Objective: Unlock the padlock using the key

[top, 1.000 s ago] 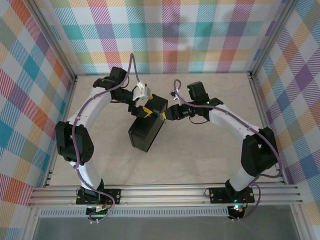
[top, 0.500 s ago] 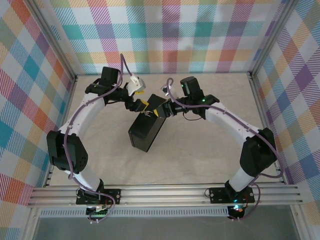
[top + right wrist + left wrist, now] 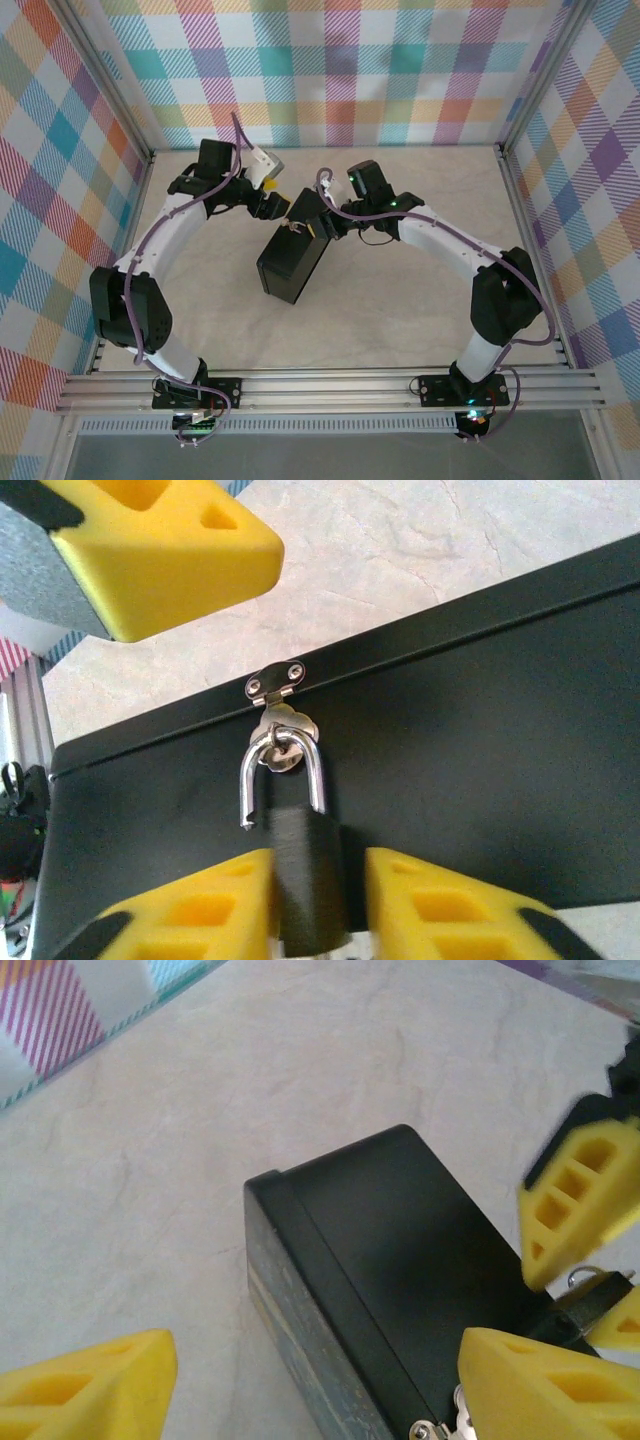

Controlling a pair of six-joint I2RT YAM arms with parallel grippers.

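Small dark-bodied, silver-shackled padlock [image 3: 300, 830], hanging on the hasp [image 3: 275, 683] of the black box [image 3: 480, 730], between the right gripper's closing fingers; left gripper [image 3: 318, 1370], spread wide, flanks the box's corner.

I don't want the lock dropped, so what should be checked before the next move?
1. Right gripper on the padlock: ok, fingers closing around its dark body.
2. Shackle released: ok, one leg hangs free of the body.
3. Padlock off the hasp: not ok, shackle hooked through its loop.
4. Left gripper free: ok, open, holding nothing.
5. Key position: cannot tell.
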